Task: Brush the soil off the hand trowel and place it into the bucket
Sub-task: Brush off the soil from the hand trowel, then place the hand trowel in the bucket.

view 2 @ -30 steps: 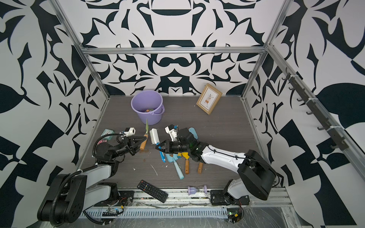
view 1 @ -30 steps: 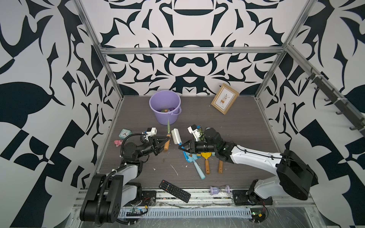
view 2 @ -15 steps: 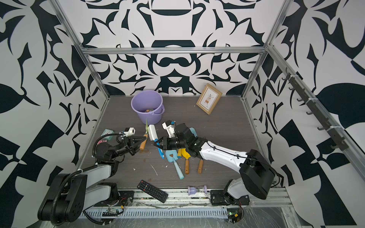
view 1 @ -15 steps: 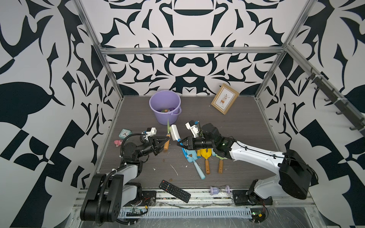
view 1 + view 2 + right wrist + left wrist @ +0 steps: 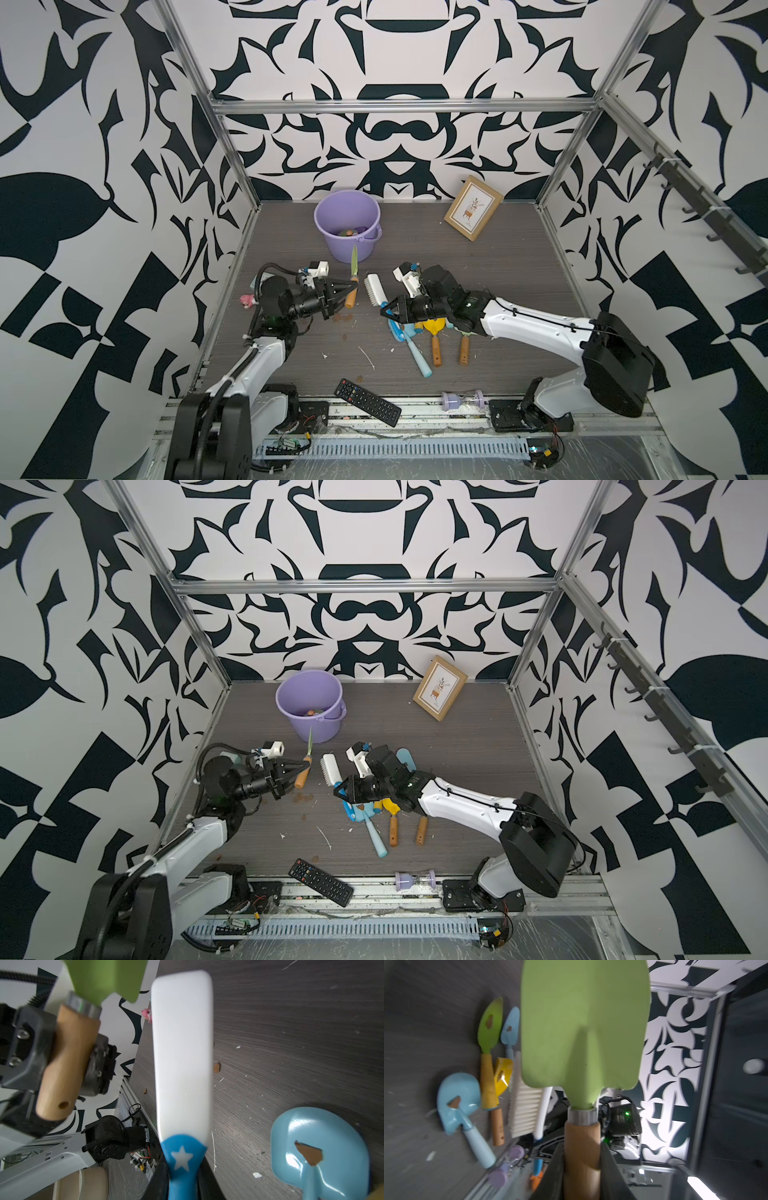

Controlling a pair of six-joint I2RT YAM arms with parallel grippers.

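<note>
Left pincer (image 5: 348, 287) grips trowel (image 5: 353, 261), right pincer (image 5: 385, 310) brush (image 5: 372, 286).

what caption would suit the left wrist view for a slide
Left jaws clamp the green trowel by its wooden handle, with the white brush and soiled trowels behind.

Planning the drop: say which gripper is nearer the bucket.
Left. Left gripper, holding the trowel, sits just in front of the bucket; right gripper, holding the brush, is farther off.

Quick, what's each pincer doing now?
Left pincer: shut on the green trowel, at its wooden handle.
Right pincer: shut on the brush, at its blue handle.
</note>
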